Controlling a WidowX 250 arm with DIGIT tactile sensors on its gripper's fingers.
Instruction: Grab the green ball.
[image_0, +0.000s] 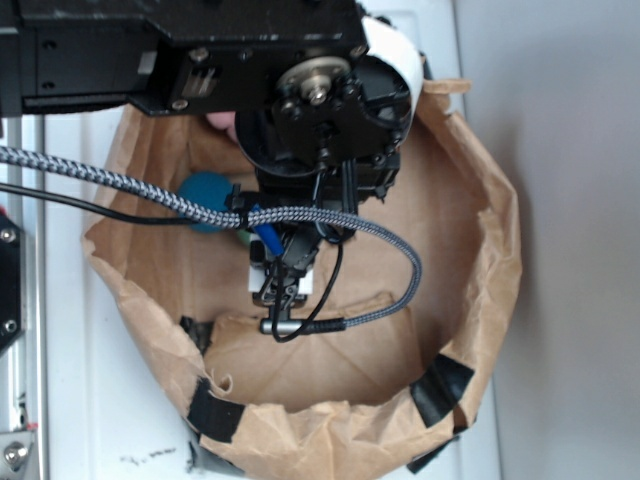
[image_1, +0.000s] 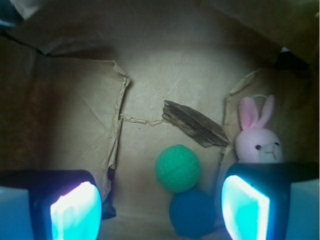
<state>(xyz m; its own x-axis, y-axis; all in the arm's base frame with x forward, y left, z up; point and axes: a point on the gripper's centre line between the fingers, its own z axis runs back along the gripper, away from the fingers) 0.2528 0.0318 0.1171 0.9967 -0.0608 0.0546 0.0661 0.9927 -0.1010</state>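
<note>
Inside the paper bag (image_0: 470, 250), the gripper (image_1: 160, 210) hangs spread wide above the green ball (image_1: 178, 168), which touches the blue ball (image_1: 192, 212); open floor lies leftward, a pink bunny (image_1: 257, 137) rightward.

Blue ball (image_1: 192, 213), pink bunny (image_1: 259, 137), inside brown paper bag (image_0: 470, 250)

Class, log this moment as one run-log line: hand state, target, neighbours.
hand: open, empty, above bag floor | green ball: between fingers, ungrasped | blue ball: touching it, nearer camera | pink bunny: right
</note>
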